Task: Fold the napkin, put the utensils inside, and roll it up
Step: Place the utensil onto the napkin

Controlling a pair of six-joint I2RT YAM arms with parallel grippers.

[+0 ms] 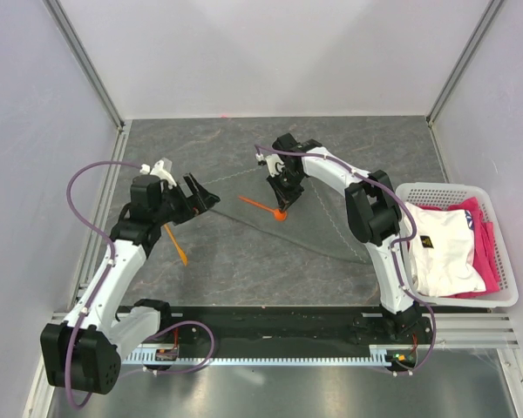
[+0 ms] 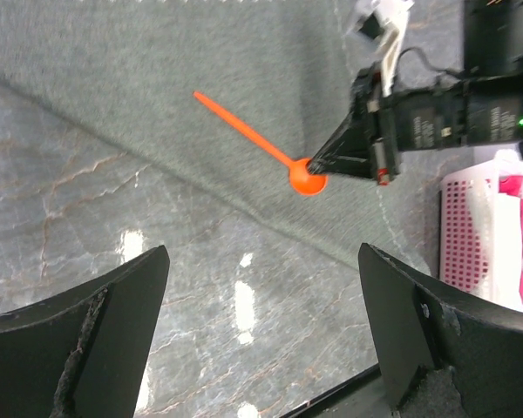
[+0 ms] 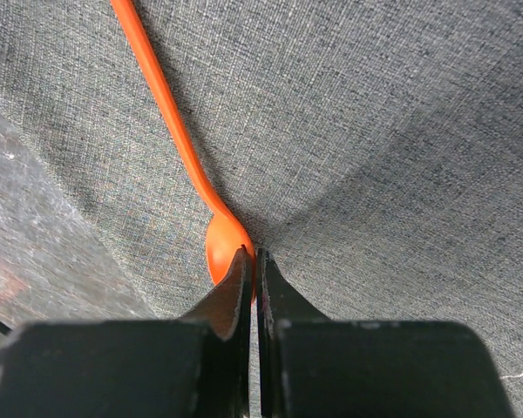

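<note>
Napkin [image 3: 375, 131] holds spoon [image 3: 170, 113], bowl at right jaws.

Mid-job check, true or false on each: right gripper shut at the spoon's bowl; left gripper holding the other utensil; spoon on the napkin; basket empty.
1. The right gripper is shut, tips at the bowl of the spoon: true.
2. The left gripper holds the other utensil: false. It is open and empty, and that utensil lies on the bare table.
3. The spoon lies on the napkin: true.
4. The basket is empty: false. It holds white and pink fabrics.
</note>
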